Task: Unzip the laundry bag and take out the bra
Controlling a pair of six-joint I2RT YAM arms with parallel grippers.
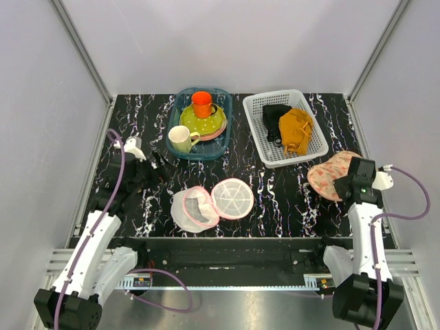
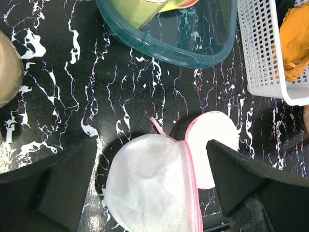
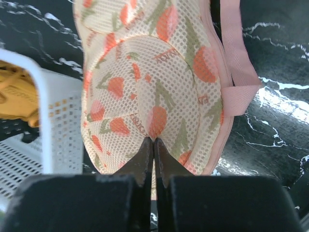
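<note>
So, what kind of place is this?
Probably a robot test cell, not a home: plain grey walls on metal framing enclose a black marble-print table, and household props, a white basket and a dish tub, are laid out.

Left arm (image 1: pixel 96 234) reaches forward and inward from its base; the left gripper (image 2: pixel 154 186) faces downward, its fingers (image 2: pixel 67 188) spread wide apart. Right arm (image 1: pixel 364 234) rises steeply, wrist bent inward; the right gripper (image 3: pixel 154 141) presses its fingertips together, pinching a fold of the laundry bag (image 3: pixel 145 72).
</note>
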